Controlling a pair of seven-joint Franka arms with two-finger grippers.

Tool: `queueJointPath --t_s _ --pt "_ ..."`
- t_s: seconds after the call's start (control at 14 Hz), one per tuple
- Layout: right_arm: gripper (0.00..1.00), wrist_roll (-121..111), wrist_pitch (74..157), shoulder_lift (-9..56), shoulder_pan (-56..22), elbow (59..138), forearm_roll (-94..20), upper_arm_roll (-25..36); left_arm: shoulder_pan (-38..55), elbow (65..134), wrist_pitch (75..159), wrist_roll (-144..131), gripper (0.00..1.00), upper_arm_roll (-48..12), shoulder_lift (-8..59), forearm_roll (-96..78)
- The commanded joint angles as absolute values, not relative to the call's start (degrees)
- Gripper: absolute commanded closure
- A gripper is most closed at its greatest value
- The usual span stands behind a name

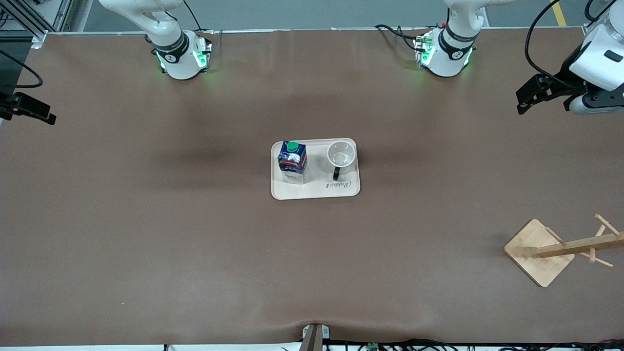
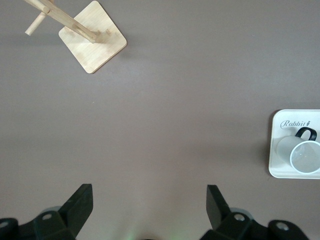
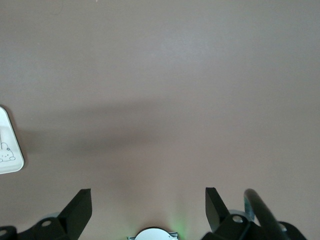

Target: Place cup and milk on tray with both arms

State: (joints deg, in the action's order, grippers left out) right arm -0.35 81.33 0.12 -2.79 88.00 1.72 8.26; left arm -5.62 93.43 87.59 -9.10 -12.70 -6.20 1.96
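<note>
The cream tray (image 1: 317, 191) lies at the middle of the table. The dark blue milk carton (image 1: 292, 162) with a green cap stands upright on it, toward the right arm's end. The white cup (image 1: 341, 155) stands upright on it beside the carton, toward the left arm's end, its black handle pointing toward the front camera. My left gripper (image 1: 522, 101) is open and empty, up over the table at the left arm's end. In the left wrist view it (image 2: 149, 200) is apart from the cup (image 2: 305, 156) and tray (image 2: 278, 150). My right gripper (image 1: 48, 117) is open and empty over the table's right-arm end; its own view (image 3: 148, 202) shows only a corner of the tray (image 3: 7, 150).
A wooden cup rack (image 1: 538, 251) with a square base stands upright near the left arm's end, nearer to the front camera than the tray. It also shows in the left wrist view (image 2: 92, 42). Brown table surface surrounds the tray.
</note>
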Motion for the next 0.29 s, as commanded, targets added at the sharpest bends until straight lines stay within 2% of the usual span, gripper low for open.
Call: queueJointPath --t_s 0.0,0.21 --pt "0.00 -0.6 80.6 1.1 -4.9 86.0 3.8 7.7 -5.5 92.2 86.8 -9.3 0.00 -12.7 -5.5 1.0" --pt "0.00 -0.7 80.1 1.1 -4.8 81.7 3.0 7.8 -5.4 91.5 86.5 -9.5 0.00 -12.8 -5.3 1.0"
